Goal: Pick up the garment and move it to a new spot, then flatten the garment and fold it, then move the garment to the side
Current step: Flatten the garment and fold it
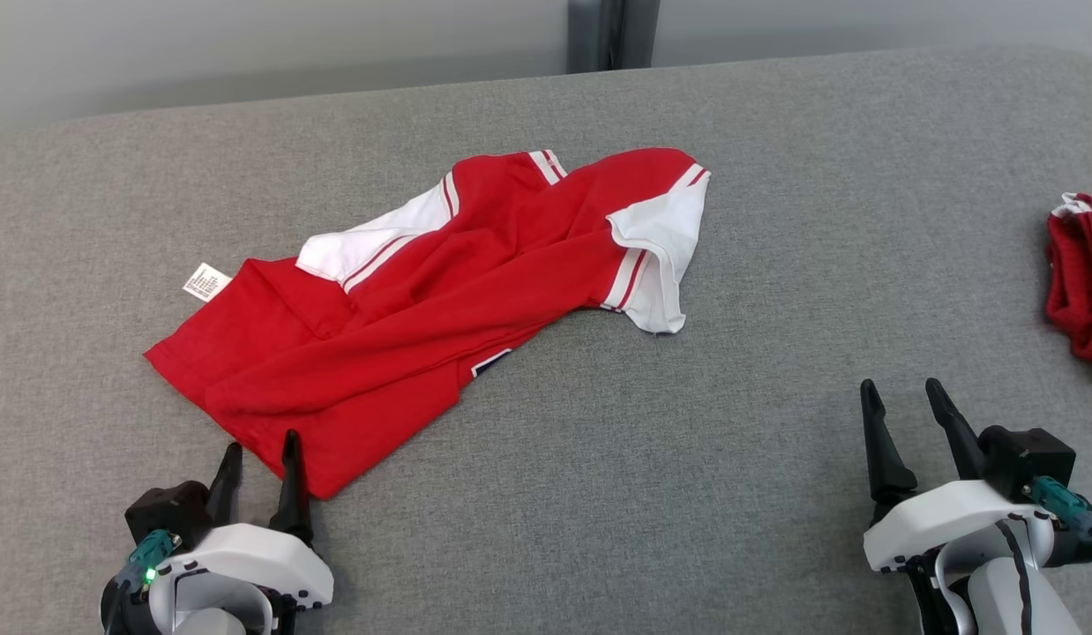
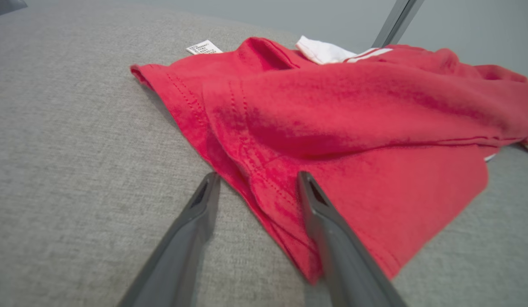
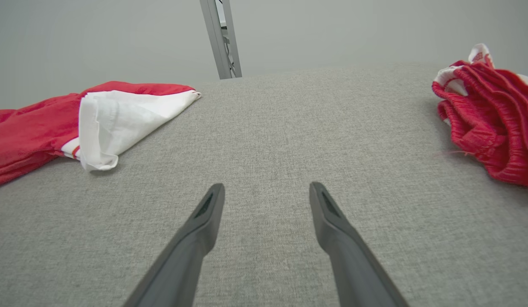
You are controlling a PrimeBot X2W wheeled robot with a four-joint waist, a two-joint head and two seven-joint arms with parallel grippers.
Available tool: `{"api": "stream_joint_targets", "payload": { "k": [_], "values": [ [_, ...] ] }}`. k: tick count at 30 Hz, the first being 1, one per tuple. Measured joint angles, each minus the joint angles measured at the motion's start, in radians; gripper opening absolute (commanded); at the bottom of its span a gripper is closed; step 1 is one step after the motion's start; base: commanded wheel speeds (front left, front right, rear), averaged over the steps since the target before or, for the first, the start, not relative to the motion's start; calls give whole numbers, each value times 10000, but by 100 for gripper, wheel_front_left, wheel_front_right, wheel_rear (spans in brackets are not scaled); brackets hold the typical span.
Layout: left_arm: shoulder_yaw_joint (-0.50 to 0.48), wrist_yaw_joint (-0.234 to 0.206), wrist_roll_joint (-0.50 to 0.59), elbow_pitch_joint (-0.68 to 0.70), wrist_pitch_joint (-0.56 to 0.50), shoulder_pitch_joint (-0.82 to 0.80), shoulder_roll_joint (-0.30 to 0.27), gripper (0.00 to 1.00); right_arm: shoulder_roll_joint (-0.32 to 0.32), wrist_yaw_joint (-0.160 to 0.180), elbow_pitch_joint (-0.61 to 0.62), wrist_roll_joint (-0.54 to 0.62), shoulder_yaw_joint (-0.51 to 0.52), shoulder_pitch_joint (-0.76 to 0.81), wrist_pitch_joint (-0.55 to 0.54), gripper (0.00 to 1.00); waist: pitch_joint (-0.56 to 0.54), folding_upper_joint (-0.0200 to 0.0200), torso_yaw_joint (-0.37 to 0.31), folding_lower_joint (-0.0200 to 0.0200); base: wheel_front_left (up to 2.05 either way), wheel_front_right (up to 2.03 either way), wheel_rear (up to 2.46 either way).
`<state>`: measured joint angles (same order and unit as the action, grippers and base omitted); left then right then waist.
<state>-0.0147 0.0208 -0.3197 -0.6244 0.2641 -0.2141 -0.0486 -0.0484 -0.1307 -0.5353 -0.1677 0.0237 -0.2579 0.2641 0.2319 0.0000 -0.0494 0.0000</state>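
Red shirt (image 1: 405, 326) lies crumpled; left gripper (image 1: 262, 439), jaws apart astride its near hem, should pinch both layers squarely; right gripper (image 1: 899, 383) hangs open.

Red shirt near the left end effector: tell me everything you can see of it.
The red shirt looks like a soft knit jersey, with white sleeves edged in red stripes and a white care label poking out at its left edge. It lies crumpled and bunched, not folded, diagonally across the grey fabric surface. Its near hem corner sits at the fingertips of the open left end effector; whether they touch it I cannot tell.
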Motion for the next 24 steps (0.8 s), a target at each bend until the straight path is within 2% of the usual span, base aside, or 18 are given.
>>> {"api": "stream_joint_targets", "payload": {
  "k": [2,5,6,8,9,17,24],
  "values": [
    [19,0,-12,-27,0,-42,0,86,2,0,10,10,6,-12,2,100,29,0,-27,0,0,0,0],
    [-4,0,-25,-15,0,-176,2,66,0,0,25,15,27,-47,0,100,62,0,-63,0,0,0,0],
    [-15,-2,-25,0,0,-193,2,47,2,0,25,17,31,-47,0,100,70,0,-74,0,0,0,0],
    [-42,-6,-23,27,0,-194,2,29,0,0,25,17,35,-48,0,100,85,0,-93,0,0,0,0],
    [-54,-13,2,67,0,-194,-2,1,2,0,25,17,35,-49,2,100,93,0,-98,0,0,0,0],
    [-102,174,410,1296,0,-24,-2,0,2,0,-69,13,119,-22,0,100,-193,0,59,0,0,0,0],
    [25,648,721,2863,0,726,0,0,6,0,-267,-136,2,256,0,100,-941,0,400,0,0,0,0]
  ]
}}
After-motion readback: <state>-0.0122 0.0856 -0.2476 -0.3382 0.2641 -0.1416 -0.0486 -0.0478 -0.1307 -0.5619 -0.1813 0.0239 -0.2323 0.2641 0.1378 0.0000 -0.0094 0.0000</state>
